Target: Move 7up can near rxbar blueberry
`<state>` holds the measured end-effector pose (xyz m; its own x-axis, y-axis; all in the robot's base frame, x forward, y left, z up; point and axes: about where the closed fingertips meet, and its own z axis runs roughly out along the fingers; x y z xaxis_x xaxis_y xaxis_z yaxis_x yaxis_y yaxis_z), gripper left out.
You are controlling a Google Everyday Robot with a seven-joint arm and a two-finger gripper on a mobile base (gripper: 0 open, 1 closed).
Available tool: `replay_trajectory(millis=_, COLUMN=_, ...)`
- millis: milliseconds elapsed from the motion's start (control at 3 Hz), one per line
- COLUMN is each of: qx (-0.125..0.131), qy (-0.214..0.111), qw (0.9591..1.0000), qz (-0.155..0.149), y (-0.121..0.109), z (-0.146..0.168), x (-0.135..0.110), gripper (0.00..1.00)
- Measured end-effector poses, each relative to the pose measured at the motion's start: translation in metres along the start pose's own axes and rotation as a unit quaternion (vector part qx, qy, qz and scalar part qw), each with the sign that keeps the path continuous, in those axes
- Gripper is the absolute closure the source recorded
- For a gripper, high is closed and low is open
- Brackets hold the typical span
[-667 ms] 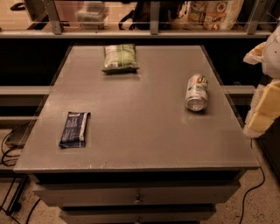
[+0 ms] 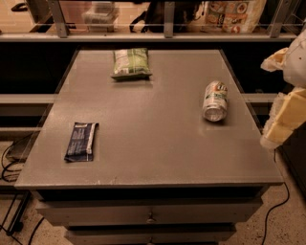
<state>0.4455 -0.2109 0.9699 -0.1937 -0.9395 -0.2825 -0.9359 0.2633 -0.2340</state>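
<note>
The 7up can (image 2: 214,101) lies on its side on the right part of the grey table (image 2: 153,158), its shiny end toward the front. The rxbar blueberry (image 2: 81,141), a flat dark-blue wrapper with a white strip, lies near the front left. My gripper (image 2: 273,98) hangs just off the table's right edge, to the right of the can and apart from it. Its pale fingers (image 2: 288,116) stand apart with nothing between them.
A green-and-white snack bag (image 2: 130,62) lies at the back of the table. A railing and shelf with packages (image 2: 234,14) run behind it. Drawers (image 2: 150,215) sit below the front edge, and cables lie on the floor on both sides.
</note>
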Motion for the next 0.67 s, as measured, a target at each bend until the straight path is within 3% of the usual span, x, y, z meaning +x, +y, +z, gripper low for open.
replay_trajectory(millis=333, qx=-0.014, qy=-0.070, qw=0.9974, qz=0.007, y=-0.009, z=0.024, x=-0.011, gripper=0.00)
replay_trajectory(millis=667, qx=0.000, qy=-0.133, qw=0.9909, qz=0.021, y=-0.043, z=0.064, x=-0.035, gripper=0.00)
